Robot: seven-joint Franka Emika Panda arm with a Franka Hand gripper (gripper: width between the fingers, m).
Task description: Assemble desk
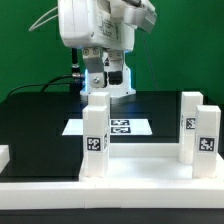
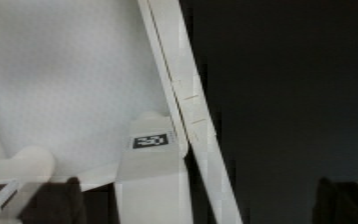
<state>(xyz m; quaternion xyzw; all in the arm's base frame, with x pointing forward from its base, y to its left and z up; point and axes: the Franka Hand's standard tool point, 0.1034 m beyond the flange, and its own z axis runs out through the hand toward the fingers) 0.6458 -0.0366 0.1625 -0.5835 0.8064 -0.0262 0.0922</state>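
The white desk top [image 1: 140,165] lies flat near the front, with four square tagged legs standing up from it: two at the exterior view's left [image 1: 97,140] and two at its right [image 1: 190,118] [image 1: 207,138]. My gripper [image 1: 107,86] hangs above the black table behind the desk, apart from every part. In the wrist view the desk top [image 2: 69,90] fills one side, its rim [image 2: 185,90] running diagonally, and one tagged leg [image 2: 155,150] stands by the rim. My gripper [image 2: 202,205] is open and empty, with the dark fingertips [image 2: 60,200] wide apart.
The marker board [image 1: 118,127] lies on the black table [image 1: 40,120] between the gripper and the desk. A long white border rail [image 1: 110,195] runs along the front, with a short piece [image 1: 3,155] at the exterior view's left. Cables hang behind the arm.
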